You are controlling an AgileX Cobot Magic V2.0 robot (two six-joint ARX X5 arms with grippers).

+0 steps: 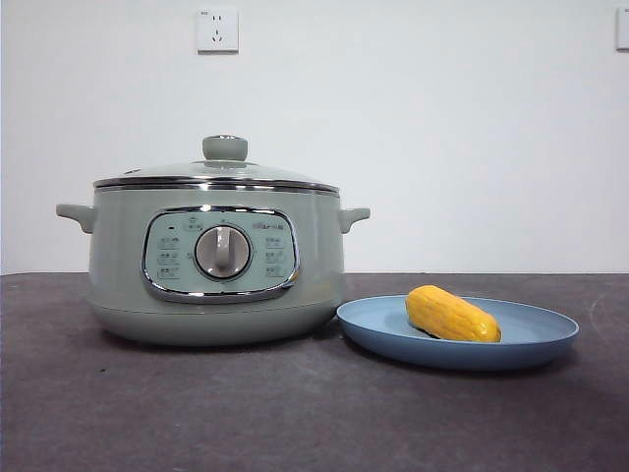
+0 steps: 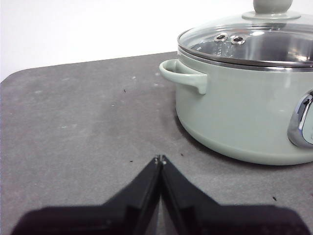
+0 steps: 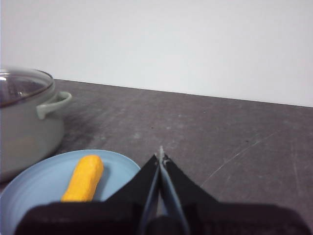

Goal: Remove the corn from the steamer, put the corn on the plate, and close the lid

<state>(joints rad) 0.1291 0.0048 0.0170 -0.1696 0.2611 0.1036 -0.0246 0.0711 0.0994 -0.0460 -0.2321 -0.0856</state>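
Left wrist view shows the left gripper (image 2: pixel 160 159) with its two black jaws pressed together, tips touching, holding nothing. It hangs over bare dark table (image 2: pixel 78 127), apart from the steamer (image 2: pixel 239 117), whose near side handle and chrome-framed panel edge face it. The lid (image 2: pixel 254 41) sits on the steamer, its chrome rim seated all round and its pale-green knob on top; two small metal vents show in the glass.

From the right wrist, the right gripper (image 3: pixel 160 157) is likewise closed on nothing, jaws meeting at a thin line. It is poised near the rim of the plate (image 3: pixel 34 186), just to one side of it. The corn (image 3: pixel 84 178) lies on the plate, clear of the jaws.

Seen from the front, neither arm is in frame. The steamer (image 1: pixel 216 265) stands on the table (image 1: pixel 295 413) with its lid (image 1: pixel 221 169) on, dial facing forward. Just beside it, the blue plate (image 1: pixel 531 334) carries the corn (image 1: pixel 452 315), lying on its side near the middle. A white wall socket (image 1: pixel 217 29) sits above the steamer.
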